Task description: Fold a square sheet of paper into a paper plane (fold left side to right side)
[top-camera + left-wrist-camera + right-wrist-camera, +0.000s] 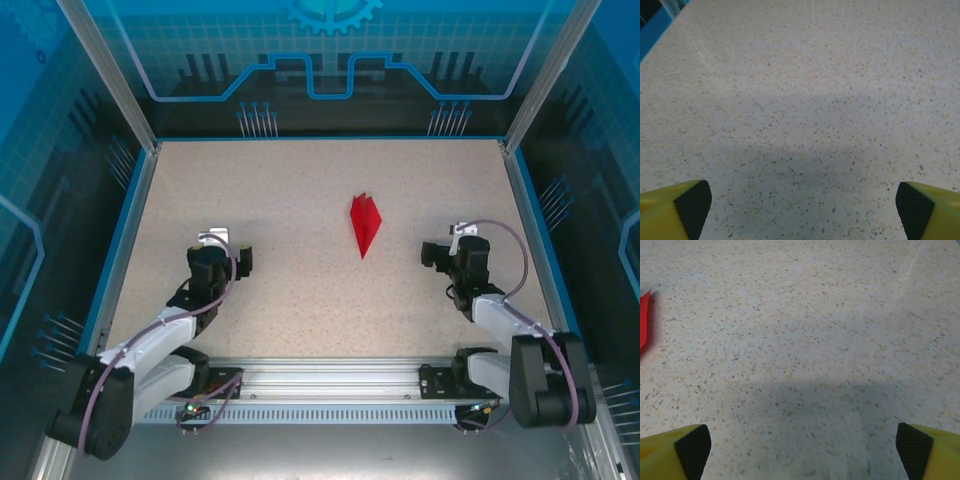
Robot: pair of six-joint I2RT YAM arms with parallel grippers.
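Folding is judged complete: the plane [365, 224] is seen lying on the worktop [290, 180], the left hand [803, 202] and right hand [803, 444] wide apart, empty.

1x paper plane [365, 224], 2x grippers [800, 212] [800, 452], 1x table [280, 200]

The speckled beige table [300, 200] bears the red paper plane [365, 223], right of centre, tip pointing nearward.

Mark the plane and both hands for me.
plane [366, 224]: top view, middle of its red body.
left hand [803, 206]: left wrist view, midway between its fingertips.
right hand [803, 447]: right wrist view, midway between its fingertips.
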